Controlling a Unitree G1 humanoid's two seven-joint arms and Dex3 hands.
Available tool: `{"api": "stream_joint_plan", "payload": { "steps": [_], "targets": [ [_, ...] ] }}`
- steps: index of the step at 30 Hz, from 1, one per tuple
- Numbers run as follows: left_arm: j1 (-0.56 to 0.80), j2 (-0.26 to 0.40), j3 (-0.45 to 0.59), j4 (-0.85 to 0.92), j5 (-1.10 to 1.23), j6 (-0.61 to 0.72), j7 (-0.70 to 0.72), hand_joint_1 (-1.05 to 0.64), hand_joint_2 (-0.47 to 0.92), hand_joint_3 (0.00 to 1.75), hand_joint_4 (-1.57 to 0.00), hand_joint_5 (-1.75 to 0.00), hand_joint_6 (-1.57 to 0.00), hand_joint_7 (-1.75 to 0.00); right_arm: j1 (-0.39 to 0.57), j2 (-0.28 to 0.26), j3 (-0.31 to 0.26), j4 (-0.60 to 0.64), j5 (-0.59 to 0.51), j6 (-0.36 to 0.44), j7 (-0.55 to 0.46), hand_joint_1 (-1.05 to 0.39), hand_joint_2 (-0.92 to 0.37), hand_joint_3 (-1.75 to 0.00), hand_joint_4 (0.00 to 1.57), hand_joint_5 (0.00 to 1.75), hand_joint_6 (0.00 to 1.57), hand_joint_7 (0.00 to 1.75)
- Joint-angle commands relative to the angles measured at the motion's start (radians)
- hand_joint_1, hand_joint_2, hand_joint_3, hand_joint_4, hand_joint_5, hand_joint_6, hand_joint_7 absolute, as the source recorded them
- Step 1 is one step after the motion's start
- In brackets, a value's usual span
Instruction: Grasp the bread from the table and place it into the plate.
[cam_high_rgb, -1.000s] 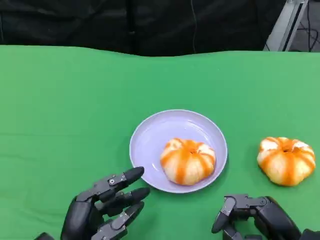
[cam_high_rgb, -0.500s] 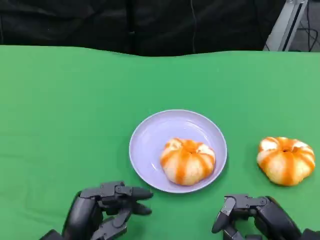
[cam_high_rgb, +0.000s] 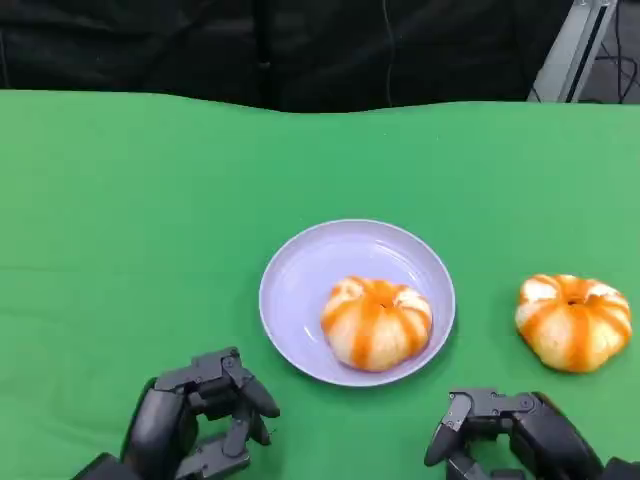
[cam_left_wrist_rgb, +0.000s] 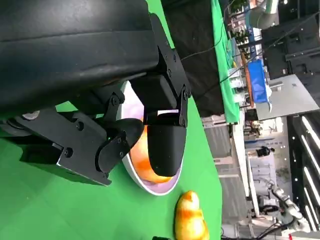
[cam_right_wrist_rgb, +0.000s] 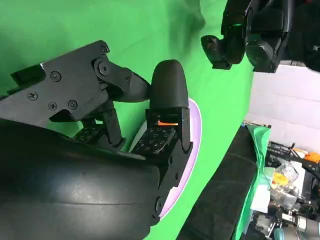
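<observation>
Bread (cam_high_rgb: 376, 322) already sits in the plate (cam_high_rgb: 300, 290), a second bread (cam_high_rgb: 572, 321) lies on the table (cam_high_rgb: 150, 220) beside it, while left hand (cam_high_rgb: 200, 415) and right hand (cam_high_rgb: 515, 432) are curled, empty.

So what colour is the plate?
Pale lavender plate, clearest in the head view.

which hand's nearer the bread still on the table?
Right. The right hand sits just below-left of the loose bread; the left hand is below-left of the plate.
</observation>
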Motion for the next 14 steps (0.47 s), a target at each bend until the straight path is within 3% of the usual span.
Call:
{"api": "stream_joint_plan", "payload": {
  "steps": [1,14],
  "targets": [
    [-0.009,0.014,0.004,0.018,-0.004,-0.025,0.012,-0.05,0.53,1.18,-0.87,-1.59,-0.91,-1.34,0.001,-0.019,-0.01,-0.011,0.022,0.006,0.01,-0.13,-0.67,-0.86,0.81,1.46,0.86,1.11],
    [-0.004,0.01,-0.002,0.018,-0.007,-0.027,0.014,-0.06,0.51,1.19,-0.87,-1.57,-0.91,-1.32,-0.001,-0.024,-0.012,-0.003,0.023,-0.008,0.006,-0.14,-0.68,-0.85,0.81,1.46,0.84,1.11]
  ]
}}
